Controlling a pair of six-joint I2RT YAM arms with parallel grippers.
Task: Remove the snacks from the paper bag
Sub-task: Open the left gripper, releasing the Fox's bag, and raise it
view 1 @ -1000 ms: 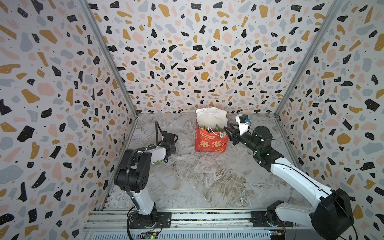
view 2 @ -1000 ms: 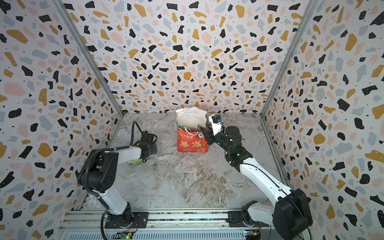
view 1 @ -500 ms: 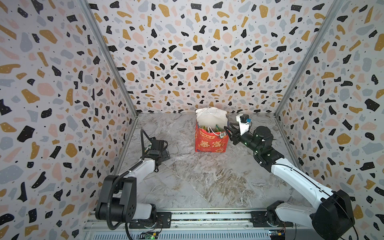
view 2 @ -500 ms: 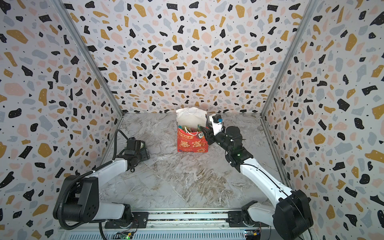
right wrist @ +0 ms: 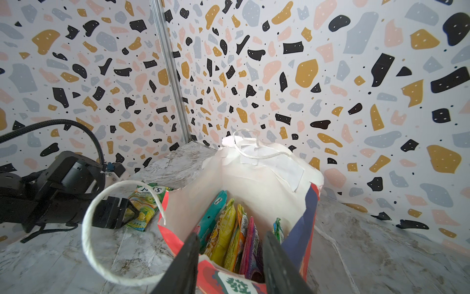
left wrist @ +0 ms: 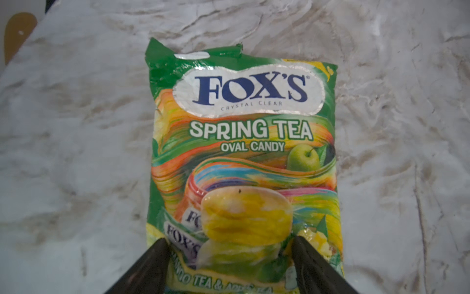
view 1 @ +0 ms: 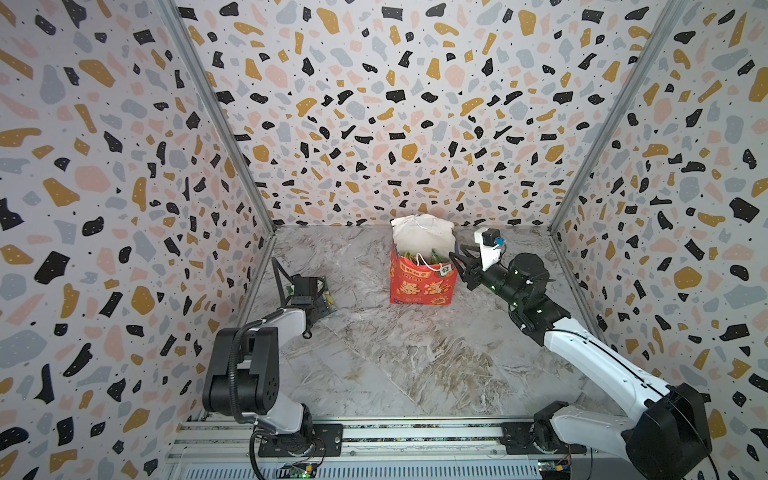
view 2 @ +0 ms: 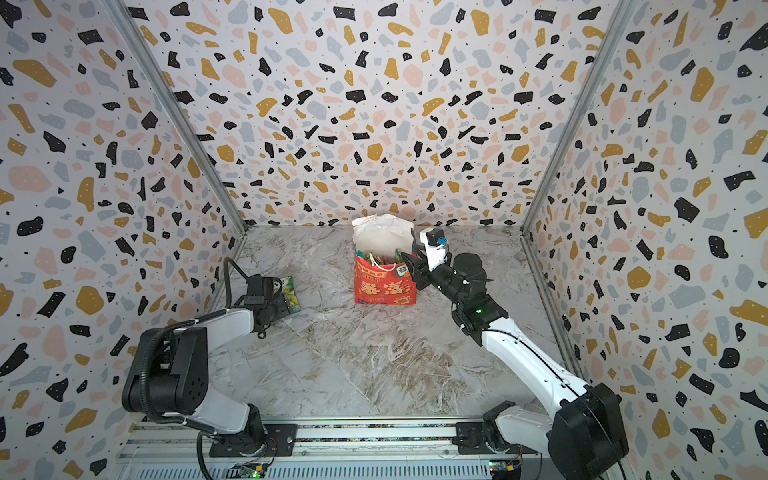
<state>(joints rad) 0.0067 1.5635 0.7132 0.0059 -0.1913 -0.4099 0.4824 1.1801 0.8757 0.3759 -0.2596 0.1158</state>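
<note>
Left end effector (left wrist: 229, 240) released over packet (left wrist: 244, 142): lift straight; right end effector (right wrist: 230, 235) astride bag (right wrist: 254, 183) rim, grip unclear.

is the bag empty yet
Not empty: the right wrist view shows several packets standing inside the bag; one green packet lies outside.

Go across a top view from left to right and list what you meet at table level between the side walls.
left hand → green FOX'S packet, sticking out past the hand → red paper bag → right hand, at the bag's right edge
</note>
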